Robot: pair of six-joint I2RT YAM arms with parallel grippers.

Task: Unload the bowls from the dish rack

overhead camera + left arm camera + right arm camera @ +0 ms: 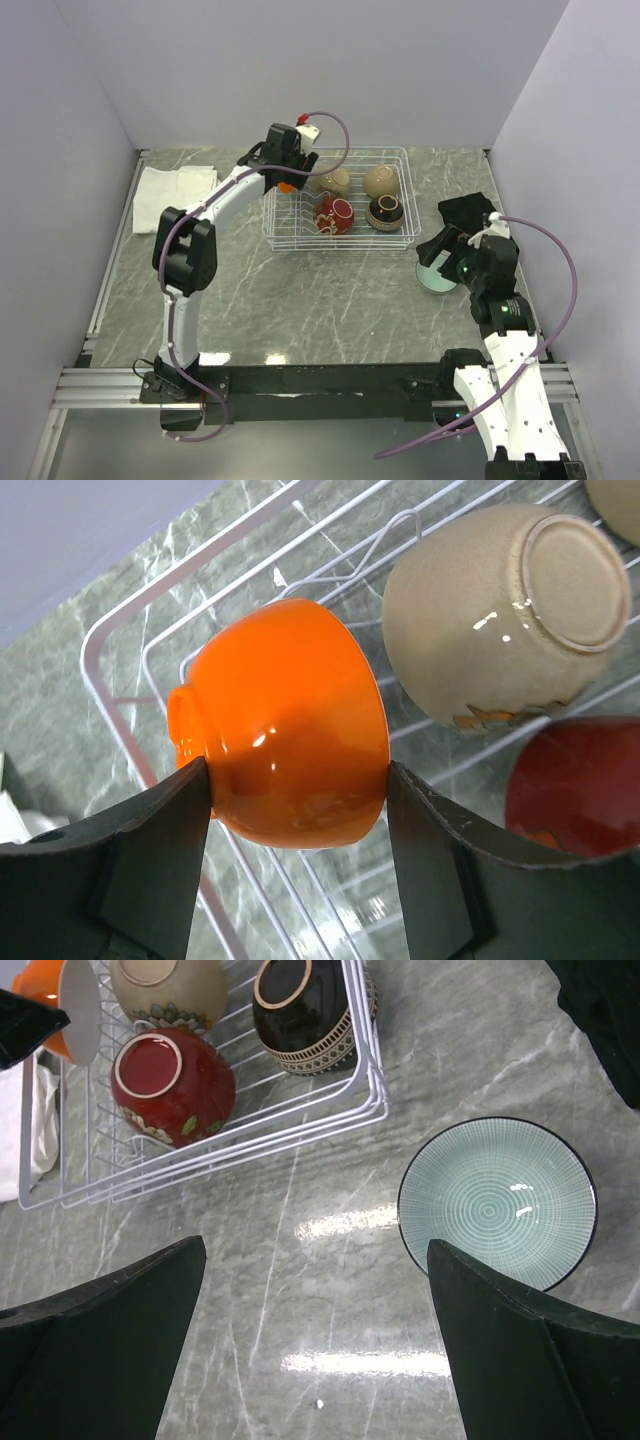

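The white wire dish rack [410, 232] stands at the back middle of the table. My left gripper [298, 785] is shut on the orange bowl [285, 725] at the rack's left end [287, 184], holding it by its sides above the wires. Two tan bowls [335, 180] [381, 181], a patterned dark red bowl [334, 215] and a black-brown bowl [385, 212] lie in the rack. The pale green bowl [497, 1202] sits upright on the table right of the rack. My right gripper [315, 1330] is open and empty above the table near it.
A folded white cloth [172, 194] lies at the back left. A black cloth [468, 214] lies at the right beside the green bowl. Grey walls close the table on three sides.
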